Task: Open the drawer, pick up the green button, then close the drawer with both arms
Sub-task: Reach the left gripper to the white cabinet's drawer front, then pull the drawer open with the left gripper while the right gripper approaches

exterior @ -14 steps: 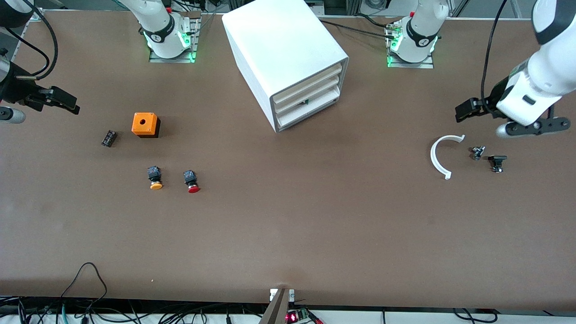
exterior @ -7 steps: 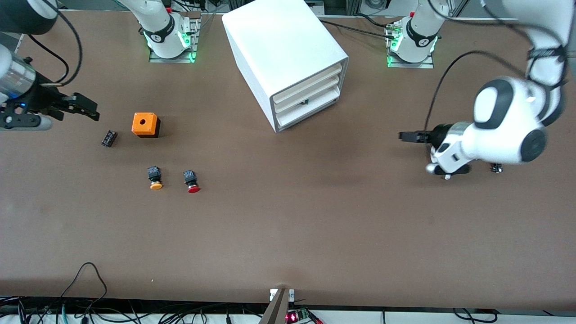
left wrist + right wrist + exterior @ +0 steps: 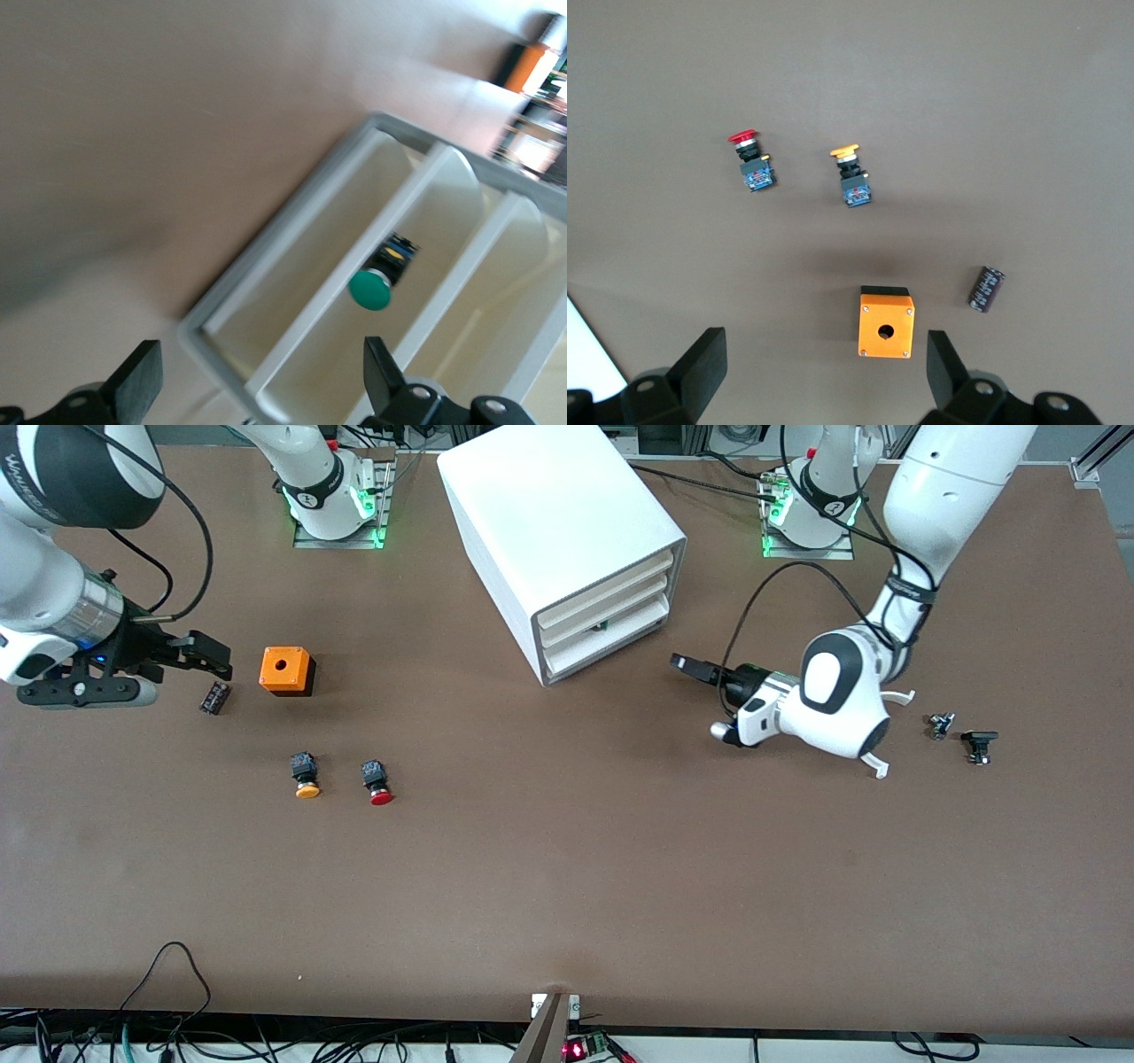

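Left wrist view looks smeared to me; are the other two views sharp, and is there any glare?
Left wrist view: streaky motion blur, though the green button inside the cabinet is recognisable. Right wrist view: crisp, with the orange box and the red button sharply edged and softly shadowed. Front view: even light, no strong glare on the table.

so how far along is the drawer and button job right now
Nothing is finished: all three drawers of the cabinet look shut. The green button sits in a drawer, seen from the left wrist. The left tool, open, points at the cabinet front; the right tool, open, hangs near the orange box. Opening, taking, closing remain.
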